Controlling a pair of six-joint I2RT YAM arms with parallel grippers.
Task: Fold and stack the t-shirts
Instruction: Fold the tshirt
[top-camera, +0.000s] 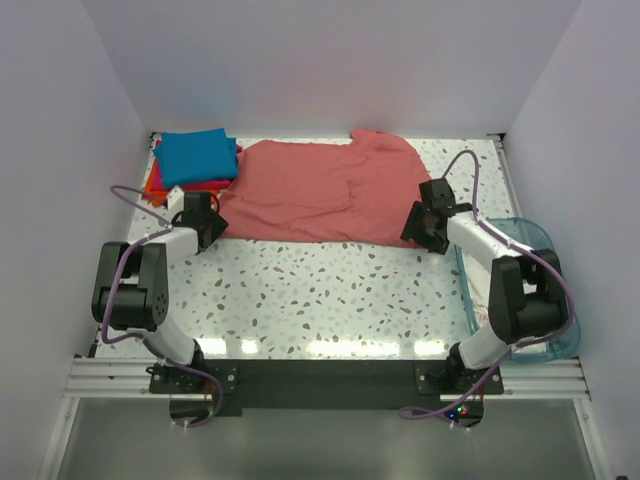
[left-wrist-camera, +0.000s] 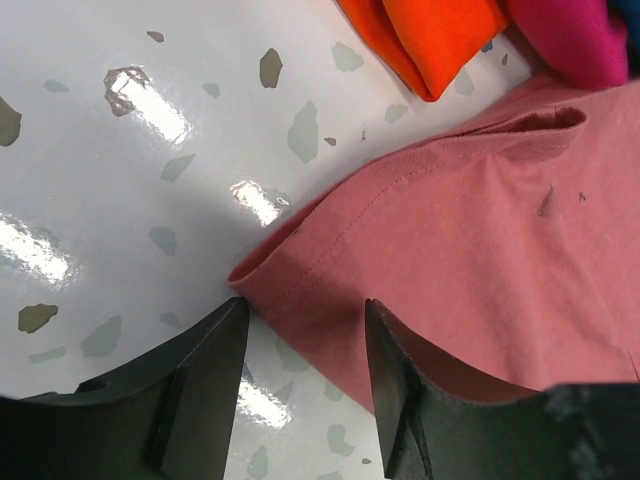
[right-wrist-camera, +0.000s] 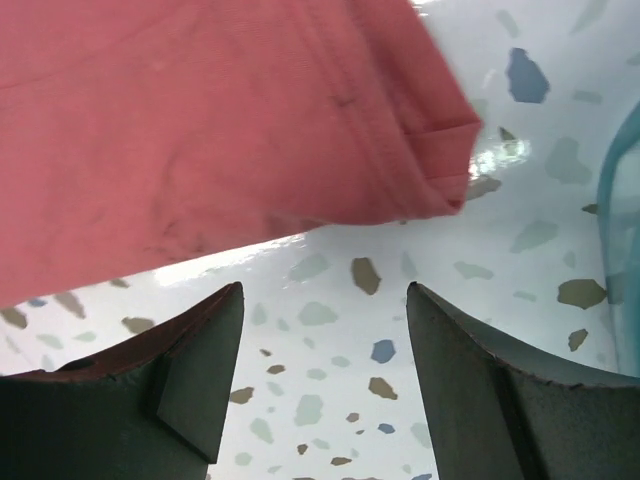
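Top external: fixed, high, above and behind the near edge, tilted down toward the far edge; takes in the whole table (top-camera: 330, 290) from far off.
Left wrist: very close to the surface by the left edge, looking out between its own jaws toward the far-left corner. A corner of the salmon-red t-shirt (left-wrist-camera: 480, 230) sits mid-frame, the orange t-shirt (left-wrist-camera: 440, 35) at top.
Right wrist: equally close, toward the right edge, with the tub (right-wrist-camera: 628, 250) rim at frame right.
Shared: all three see the salmon-red t-shirt; the wrist views take opposite ends of its near edge.

Open tabletop (top-camera: 330, 292) near side, folded stack (top-camera: 195, 160) far-left — tub (top-camera: 540, 235) right edge
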